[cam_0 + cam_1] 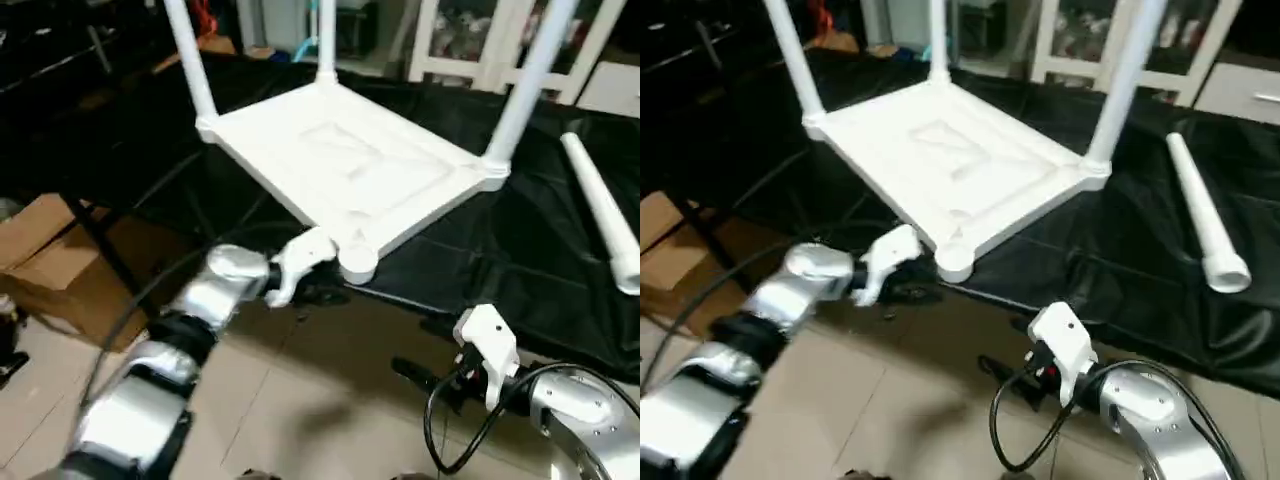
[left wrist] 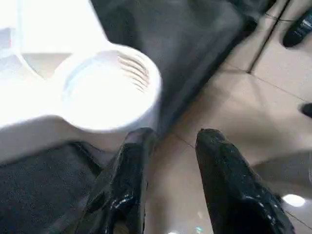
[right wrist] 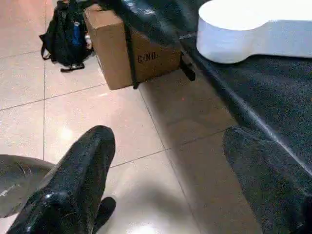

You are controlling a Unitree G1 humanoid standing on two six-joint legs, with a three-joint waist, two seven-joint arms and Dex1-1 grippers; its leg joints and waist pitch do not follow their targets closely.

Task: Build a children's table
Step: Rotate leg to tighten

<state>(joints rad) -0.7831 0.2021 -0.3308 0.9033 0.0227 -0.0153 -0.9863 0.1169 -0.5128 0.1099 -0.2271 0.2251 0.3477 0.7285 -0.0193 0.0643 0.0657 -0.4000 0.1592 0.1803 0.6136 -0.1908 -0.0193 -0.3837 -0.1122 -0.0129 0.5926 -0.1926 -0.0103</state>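
1. The white table top [image 1: 950,160] lies upside down on a black cloth [image 1: 1140,260], three legs [image 1: 1118,80] standing up from its corners.
2. The near corner socket [image 1: 954,262] is empty and sits just inside the cloth's edge.
3. A loose leg [image 1: 1202,215] lies on the cloth, well to the right.
4. The left arm [image 1: 790,290] reaches toward the empty socket; its white wrist part ends just beside it.
5. The right arm [image 1: 1140,410] hangs low over the tiled floor [image 1: 920,400].
6. A cardboard box [image 1: 665,255] sits at the left.

Beige tiled floor [image 3: 73,117], cardboard box [image 3: 131,53], white cabinet [image 1: 500,40].
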